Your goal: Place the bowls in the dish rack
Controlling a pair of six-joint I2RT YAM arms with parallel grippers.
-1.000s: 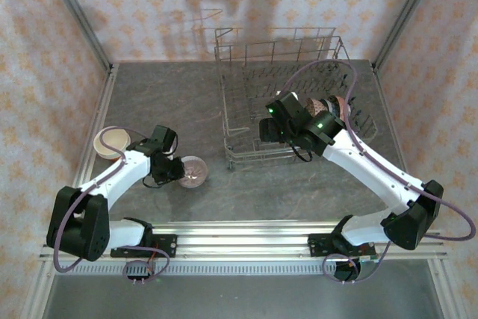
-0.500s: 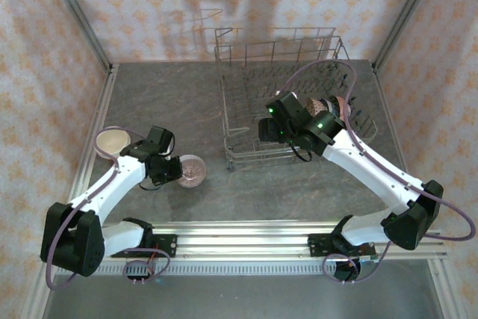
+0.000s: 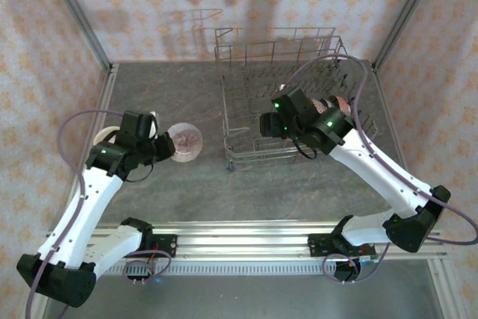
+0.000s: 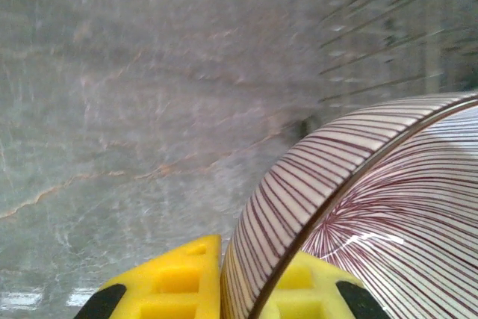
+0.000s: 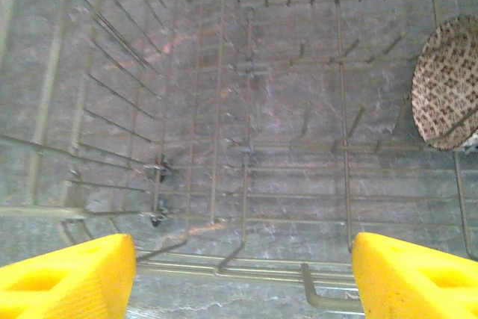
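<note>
My left gripper (image 3: 170, 147) is shut on the rim of a pinkish bowl with fine dark red stripes (image 3: 185, 143), held just left of the dish rack (image 3: 246, 72). In the left wrist view the bowl (image 4: 373, 207) has its wall pinched between the yellow fingers (image 4: 172, 282). My right gripper (image 3: 264, 126) hangs open above the near part of the rack, with nothing between its fingers (image 5: 75, 274) above the wire floor (image 5: 246, 147). A brown patterned bowl (image 5: 448, 87) stands on edge in the rack. Two bowls (image 3: 332, 104) show at the rack's right side.
A cream bowl (image 3: 105, 135) lies at the table's left edge, mostly hidden behind my left arm. The rack's tall wire sides and upright tines lie below my right gripper. Bare grey table lies in front of the rack and to its left.
My left arm has lifted the striped bowl off the table and carried it away from the near edge. The left jaws have tightened a little. The right arm has barely shifted.
</note>
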